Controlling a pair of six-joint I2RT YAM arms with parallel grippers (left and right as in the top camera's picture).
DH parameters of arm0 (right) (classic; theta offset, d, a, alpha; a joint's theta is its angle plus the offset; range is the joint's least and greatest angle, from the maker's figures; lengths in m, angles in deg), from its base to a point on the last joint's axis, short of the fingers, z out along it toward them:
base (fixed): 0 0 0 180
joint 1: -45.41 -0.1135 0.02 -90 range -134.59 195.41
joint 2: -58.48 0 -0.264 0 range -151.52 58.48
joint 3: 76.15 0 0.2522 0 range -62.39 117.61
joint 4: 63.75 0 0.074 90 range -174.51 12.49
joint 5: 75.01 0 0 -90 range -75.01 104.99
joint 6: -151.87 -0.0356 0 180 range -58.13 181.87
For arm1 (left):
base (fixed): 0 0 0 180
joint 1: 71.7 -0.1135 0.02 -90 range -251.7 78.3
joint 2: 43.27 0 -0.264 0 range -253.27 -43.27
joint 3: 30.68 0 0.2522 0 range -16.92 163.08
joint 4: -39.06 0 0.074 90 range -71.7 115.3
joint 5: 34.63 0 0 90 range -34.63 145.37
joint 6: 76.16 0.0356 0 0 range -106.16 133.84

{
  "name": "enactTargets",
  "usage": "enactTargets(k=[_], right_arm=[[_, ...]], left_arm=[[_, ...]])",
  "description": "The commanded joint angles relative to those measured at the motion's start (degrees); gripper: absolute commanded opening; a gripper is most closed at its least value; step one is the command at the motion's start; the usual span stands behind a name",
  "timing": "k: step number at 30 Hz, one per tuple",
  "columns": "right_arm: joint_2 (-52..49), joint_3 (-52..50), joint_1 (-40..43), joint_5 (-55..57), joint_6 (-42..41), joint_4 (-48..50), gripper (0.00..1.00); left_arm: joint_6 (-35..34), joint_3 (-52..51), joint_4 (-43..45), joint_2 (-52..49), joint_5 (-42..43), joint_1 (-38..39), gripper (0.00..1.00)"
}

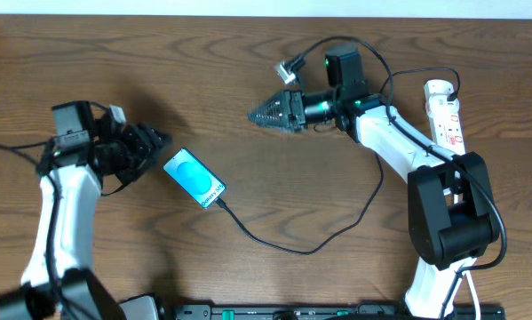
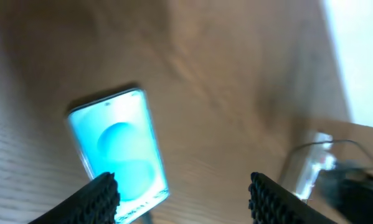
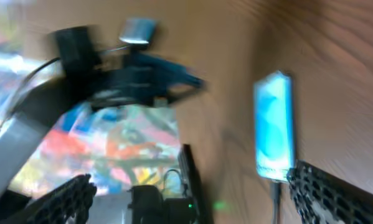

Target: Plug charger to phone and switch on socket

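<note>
Two spread grippers are seen, left gripper [image 1: 162, 142] beside the phone [image 1: 194, 179], right gripper [image 1: 257, 115] empty; the socket [image 1: 445, 111], lengthwise front-to-back, is probably best reached rightward by the latter.

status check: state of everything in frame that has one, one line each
phone: lying flat, screen lit.
charger: tip at the phone's end, looks plugged in.
socket: switch position unreadable.
left gripper: open, empty, beside the phone.
right gripper: open, empty.
</note>
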Motion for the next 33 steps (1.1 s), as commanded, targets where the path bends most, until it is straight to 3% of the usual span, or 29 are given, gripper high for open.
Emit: enactTargets(k=[1, 8, 15, 21, 33], right_arm=[[0.48, 0.48, 0.31, 13.6, 8.61, -9.6, 0.99], [2.4, 1.62, 1.38, 41.92, 10.19, -31.41, 0.99], [9.57, 2.6, 5.07, 56.81, 9.77, -39.74, 0.99], [16.2, 2.62, 14.21, 59.63, 10.8, -41.51, 0.99], [16.39, 5.01, 31.39, 55.76, 22.1, -44.98, 0.99]], left_arm=[[0.55, 0.61, 1.4, 4.52, 5.75, -0.94, 0.69], [0.31, 0.61, 2.51, 9.73, 6.27, -0.96, 0.76], [0.33, 0.61, 2.84, 10.05, 6.23, -0.96, 0.78], [0.35, 0.59, 2.84, 10.05, 5.86, -0.96, 0.79], [0.35, 0.59, 4.17, 10.01, 5.77, -0.96, 0.8]])
